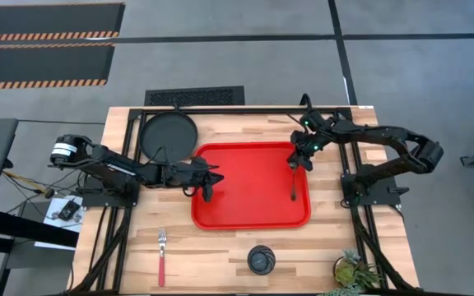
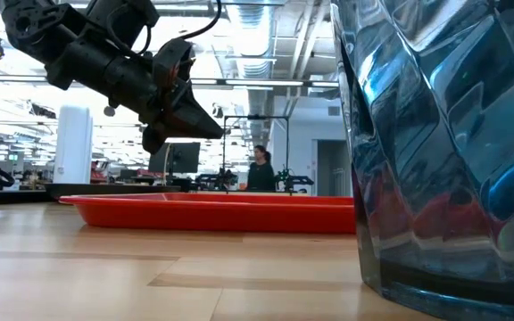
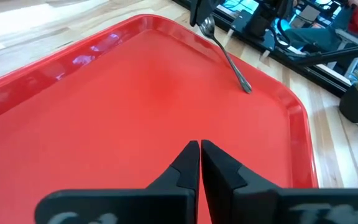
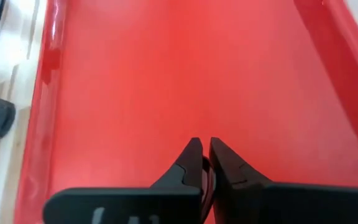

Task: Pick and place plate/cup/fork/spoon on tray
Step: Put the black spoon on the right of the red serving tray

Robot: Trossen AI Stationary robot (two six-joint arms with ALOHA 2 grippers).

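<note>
Worktop (image 1: 245,247): pale wood.
Tray (image 1: 245,197): red, central.
Plate (image 1: 169,134): black, beyond the tray's left corner.
Cup (image 1: 261,260): near edge.
Fork (image 1: 162,256): left of cup.
Spoon (image 1: 293,182): on the tray's right side.
Left end effector (image 1: 207,191): pressed together, empty, over the tray's left rim.
Right end effector (image 1: 295,164): pinching the spoon's upper end.

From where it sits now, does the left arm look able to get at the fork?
Probably yes. The fork lies alone on bare table on the left arm's side, nothing over or beside it. The left gripper is at the tray's left edge, jaws shut, so they must open first.
</note>
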